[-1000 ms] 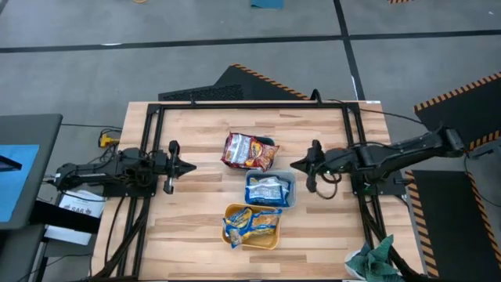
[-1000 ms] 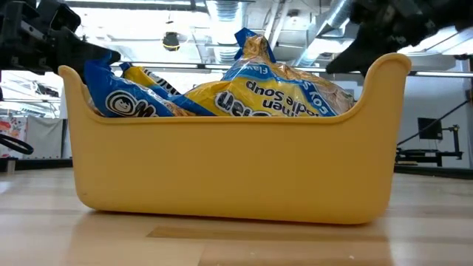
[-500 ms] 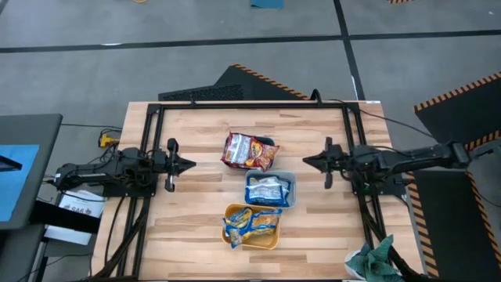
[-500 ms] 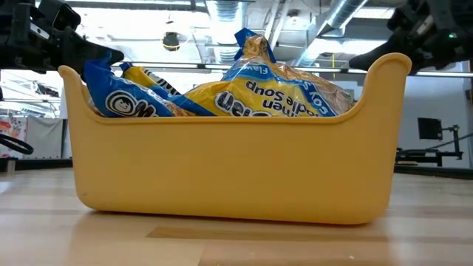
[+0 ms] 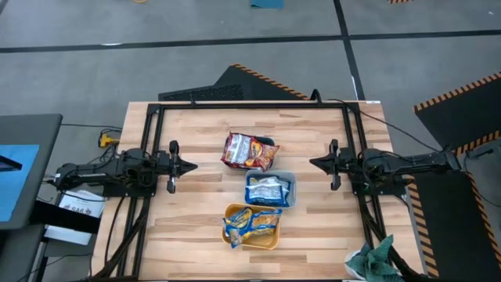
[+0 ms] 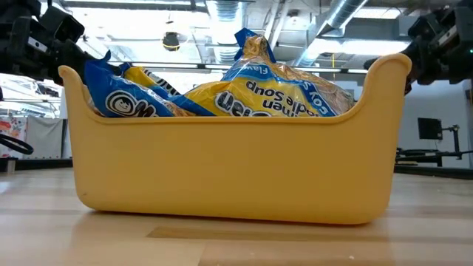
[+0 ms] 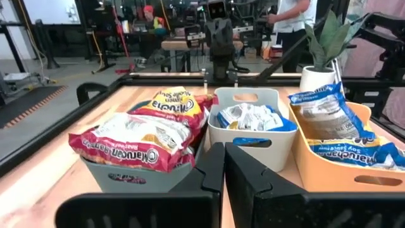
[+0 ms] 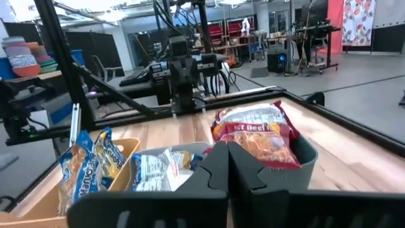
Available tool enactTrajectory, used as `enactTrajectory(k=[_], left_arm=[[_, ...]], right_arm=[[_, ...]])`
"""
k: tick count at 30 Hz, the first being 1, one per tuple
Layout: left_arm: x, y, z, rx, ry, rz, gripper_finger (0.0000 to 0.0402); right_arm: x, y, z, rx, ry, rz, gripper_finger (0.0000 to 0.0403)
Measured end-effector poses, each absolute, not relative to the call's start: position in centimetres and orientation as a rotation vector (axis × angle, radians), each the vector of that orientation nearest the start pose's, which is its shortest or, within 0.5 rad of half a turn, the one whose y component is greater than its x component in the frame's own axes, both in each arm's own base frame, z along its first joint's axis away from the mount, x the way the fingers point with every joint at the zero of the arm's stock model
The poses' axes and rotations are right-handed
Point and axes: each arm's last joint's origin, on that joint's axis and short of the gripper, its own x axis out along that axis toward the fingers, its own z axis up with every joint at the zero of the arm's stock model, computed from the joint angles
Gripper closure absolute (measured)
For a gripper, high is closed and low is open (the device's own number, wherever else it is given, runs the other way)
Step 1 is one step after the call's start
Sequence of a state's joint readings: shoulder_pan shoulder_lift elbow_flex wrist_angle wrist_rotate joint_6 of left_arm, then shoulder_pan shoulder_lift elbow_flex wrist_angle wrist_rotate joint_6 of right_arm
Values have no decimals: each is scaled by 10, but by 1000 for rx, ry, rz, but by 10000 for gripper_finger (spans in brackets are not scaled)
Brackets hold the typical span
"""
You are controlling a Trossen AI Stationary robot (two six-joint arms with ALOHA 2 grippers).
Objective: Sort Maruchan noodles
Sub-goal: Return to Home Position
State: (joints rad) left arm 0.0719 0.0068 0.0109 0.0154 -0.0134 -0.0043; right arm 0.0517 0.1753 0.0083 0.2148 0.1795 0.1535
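Observation:
Three tubs stand in a row down the table's middle. The far teal tub (image 5: 268, 143) holds red Maruchan noodles (image 5: 247, 151). The middle pale-blue tub (image 5: 290, 192) holds blue-white packets (image 5: 268, 189). The near orange tub (image 5: 262, 240) holds yellow packets (image 5: 250, 222), which rise over its rim in the low view (image 6: 273, 89). My left gripper (image 5: 191, 165) is shut and level, left of the tubs and pointing at them. My right gripper (image 5: 315, 163) is shut and level, right of the tubs. Neither holds anything.
A black frame (image 5: 250, 104) runs around the tabletop. A green potted plant stands at the near right corner. A dark keyboard-like board (image 5: 205, 93) sits at the far edge. Bare wood lies between each gripper and the tubs. The potted plant (image 7: 323, 54) stands beyond the orange tub.
My right gripper has drawn back from the tubs toward the table's right edge, levelling out, its fingers staying shut and empty. The packets and tubs have not moved.

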Motion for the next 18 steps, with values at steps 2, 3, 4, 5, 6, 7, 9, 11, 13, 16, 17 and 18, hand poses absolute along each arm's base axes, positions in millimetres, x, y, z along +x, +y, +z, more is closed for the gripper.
enactTrajectory(k=[2, 3, 4, 5, 6, 7, 9, 11, 13, 16, 17, 18], left_arm=[[97, 7, 168, -3, -23, 85, 401], [97, 7, 169, -3, -26, 85, 401], [97, 7, 169, -3, -24, 85, 401], [97, 7, 169, -3, -24, 85, 401], [97, 7, 169, -3, -24, 85, 401], [97, 7, 169, -3, -24, 85, 401], [97, 7, 169, -3, -24, 85, 401], [97, 7, 169, -3, -24, 84, 401], [97, 7, 169, -3, -28, 83, 401], [97, 7, 169, -3, -29, 83, 401], [97, 7, 169, -3, -29, 83, 401], [97, 7, 169, -3, -29, 84, 401]], right_arm=[[107, 0, 170, 158, -35, -126, 390], [108, 0, 169, 158, -25, -126, 390], [108, 0, 169, 157, -22, -127, 390], [108, 0, 169, 153, -23, -127, 390], [108, 0, 169, 147, -22, -128, 390], [107, 0, 169, 145, -20, -132, 389], [107, -1, 165, 158, 13, -155, 385], [107, -1, 163, 158, 31, -168, 378], [107, -1, 160, 153, 69, -168, 371], [107, -1, 158, 151, 87, -168, 364], [107, -1, 158, 151, 88, -168, 363], [107, -1, 158, 151, 89, -168, 362]])
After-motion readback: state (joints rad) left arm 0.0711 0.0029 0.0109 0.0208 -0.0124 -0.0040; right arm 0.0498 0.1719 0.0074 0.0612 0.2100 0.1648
